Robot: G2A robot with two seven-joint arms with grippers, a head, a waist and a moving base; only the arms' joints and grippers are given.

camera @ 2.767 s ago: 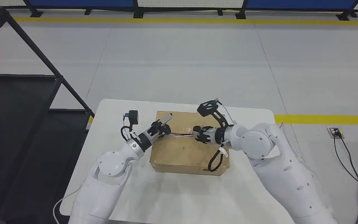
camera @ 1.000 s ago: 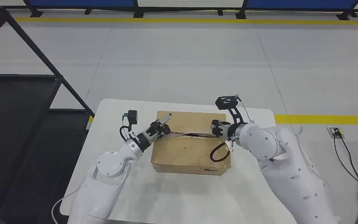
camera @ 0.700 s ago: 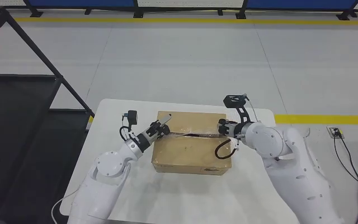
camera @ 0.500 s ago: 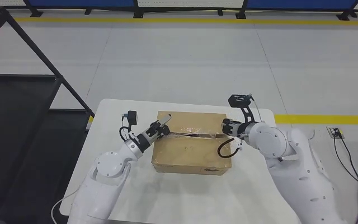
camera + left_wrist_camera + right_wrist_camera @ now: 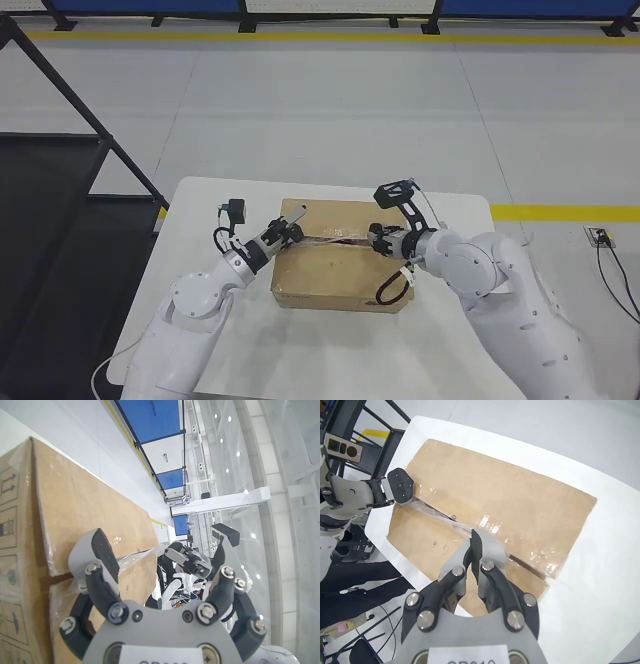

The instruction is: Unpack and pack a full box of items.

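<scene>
Cardboard box (image 5: 335, 270) is being kept on the table (image 5: 330, 350). Left gripper (image 5: 292, 229) is being held wide open at the seam's end, one pad against the tape (image 5: 485, 522). Right gripper (image 5: 475, 540) is being held shut, tips on the mid-seam tape.

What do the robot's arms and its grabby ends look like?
Both the left arm and right arm are smooth white shells with black wrists and looped black cables. The left end effector and right end effector have grey plates, silver screws, black links and dotted black pads.
</scene>
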